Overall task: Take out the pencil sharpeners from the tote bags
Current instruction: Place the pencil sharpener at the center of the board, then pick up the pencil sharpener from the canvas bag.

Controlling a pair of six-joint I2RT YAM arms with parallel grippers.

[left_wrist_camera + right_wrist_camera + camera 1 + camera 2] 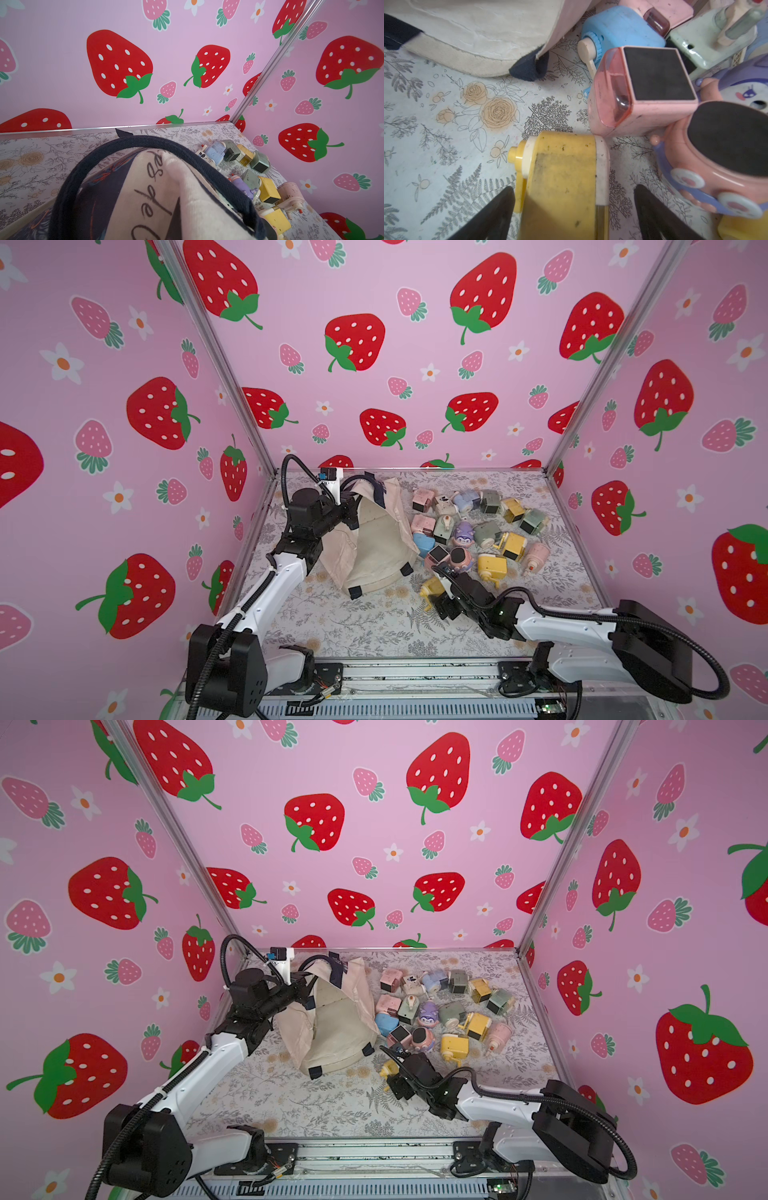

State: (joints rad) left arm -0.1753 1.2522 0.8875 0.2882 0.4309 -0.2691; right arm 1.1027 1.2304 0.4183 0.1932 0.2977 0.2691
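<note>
Right now your right gripper (573,188) stands with its fingers (496,212) spread apart. The yellow sharpener (564,166) sits on the bench (374,626) in the gap between them. Its crank (517,162) to front line runs across that gap. The crank points to the tote (374,539) side, and the white-trimmed end points to the pile side. In the right wrist view one finger lies just beside the crank. The other finger stands clear of the white end, with bare bench between them, so nothing is clamped. You cannot tell from these views which face of the sharpener is down. Its far edge sits just beside a pink sharpener (643,93) that lies tipped with its dark base showing.

Your left gripper (351,512) is closed on the tote's upper edge and holds the cloth bunched up off the bench. The fingertips themselves are hidden by fabric. In the left wrist view the navy handle (145,141) arcs over the lettered panel. The lower rim of the tote's mouth rests on the bench near the yellow sharpener but does not touch it.

The other sharpeners (478,526) lie packed together on the bench beside the tote, on your right-arm side. They point every which way.
</note>
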